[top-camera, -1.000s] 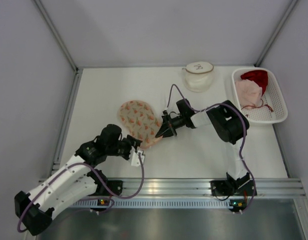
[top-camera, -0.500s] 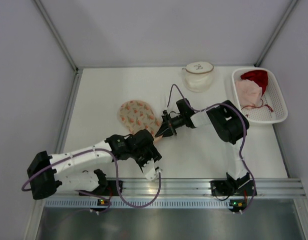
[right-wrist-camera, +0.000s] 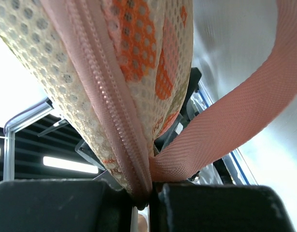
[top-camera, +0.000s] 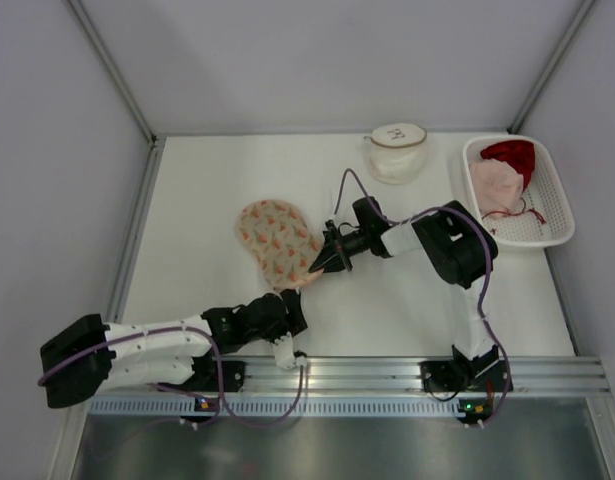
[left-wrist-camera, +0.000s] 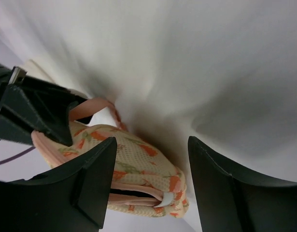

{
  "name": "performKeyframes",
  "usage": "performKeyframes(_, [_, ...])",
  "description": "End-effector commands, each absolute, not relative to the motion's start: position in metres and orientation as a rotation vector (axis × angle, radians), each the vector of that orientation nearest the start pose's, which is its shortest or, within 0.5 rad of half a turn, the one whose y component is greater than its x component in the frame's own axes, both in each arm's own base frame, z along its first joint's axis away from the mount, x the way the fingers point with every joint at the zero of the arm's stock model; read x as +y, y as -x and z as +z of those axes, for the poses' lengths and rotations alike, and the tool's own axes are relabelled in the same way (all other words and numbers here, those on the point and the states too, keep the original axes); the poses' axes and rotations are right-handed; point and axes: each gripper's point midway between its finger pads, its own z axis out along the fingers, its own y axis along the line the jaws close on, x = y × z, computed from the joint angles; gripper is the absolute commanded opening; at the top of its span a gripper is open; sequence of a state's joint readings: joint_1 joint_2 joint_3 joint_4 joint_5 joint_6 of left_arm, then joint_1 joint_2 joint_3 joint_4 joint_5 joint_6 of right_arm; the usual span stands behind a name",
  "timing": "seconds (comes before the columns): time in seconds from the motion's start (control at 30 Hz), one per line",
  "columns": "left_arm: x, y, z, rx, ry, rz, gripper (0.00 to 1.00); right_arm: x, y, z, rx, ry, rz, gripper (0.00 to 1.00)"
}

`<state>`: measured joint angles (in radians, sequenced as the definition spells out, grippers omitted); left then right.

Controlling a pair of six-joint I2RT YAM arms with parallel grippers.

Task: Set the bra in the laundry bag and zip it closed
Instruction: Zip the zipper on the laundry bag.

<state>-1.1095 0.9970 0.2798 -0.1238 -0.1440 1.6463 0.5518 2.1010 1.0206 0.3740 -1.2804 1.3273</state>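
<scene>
The laundry bag (top-camera: 274,238), cream mesh with orange patterns, lies on the white table. My right gripper (top-camera: 323,262) is shut on its near right edge, pinching the zipper seam and pink strap (right-wrist-camera: 235,125) in the right wrist view (right-wrist-camera: 149,193). My left gripper (top-camera: 292,312) is open and low at the bag's near end. In the left wrist view (left-wrist-camera: 152,145) the bag (left-wrist-camera: 134,169) sits between the fingers, apart from them, with a short zipper gap and a white pull tab (left-wrist-camera: 165,199) showing. No bra shows by the bag; I cannot tell whether one is inside.
A white basket (top-camera: 553,232) at the back right holds a red garment (top-camera: 511,155) and a pink garment (top-camera: 495,185). A round cream bag (top-camera: 396,152) stands at the back. The metal rail (top-camera: 367,372) runs along the near edge.
My left arm swung right, then drew back toward the near edge and dropped low, its gripper now pointing at the bag's near end. The right gripper and bag have stayed put.
</scene>
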Motion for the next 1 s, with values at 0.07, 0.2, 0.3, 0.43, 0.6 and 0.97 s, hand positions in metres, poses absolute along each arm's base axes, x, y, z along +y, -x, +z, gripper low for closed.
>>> performKeyframes(0.07, [-0.228,-0.192,0.083,0.484,-2.141,0.51,0.66,0.354,-0.224,0.1,2.864,-0.122,2.209,0.0])
performKeyframes(0.2, [-0.233,-0.181,0.093,0.399,-2.089,0.467,0.66,0.356,-0.224,0.099,2.871,-0.122,2.21,0.0])
performKeyframes(0.3, [-0.231,-0.176,0.093,0.378,-2.094,0.451,0.65,0.356,-0.224,0.098,2.869,-0.126,2.213,0.0])
performKeyframes(0.43, [-0.234,-0.17,0.094,0.336,-2.085,0.423,0.64,0.358,-0.226,0.1,2.854,-0.125,2.226,0.0])
performKeyframes(0.6, [-0.235,-0.172,0.095,0.357,-2.087,0.417,0.64,0.358,-0.225,0.101,2.851,-0.121,2.225,0.0])
performKeyframes(0.97, [-0.234,-0.186,0.104,0.481,-2.026,0.448,0.62,0.361,-0.221,0.102,2.858,-0.076,2.21,0.0])
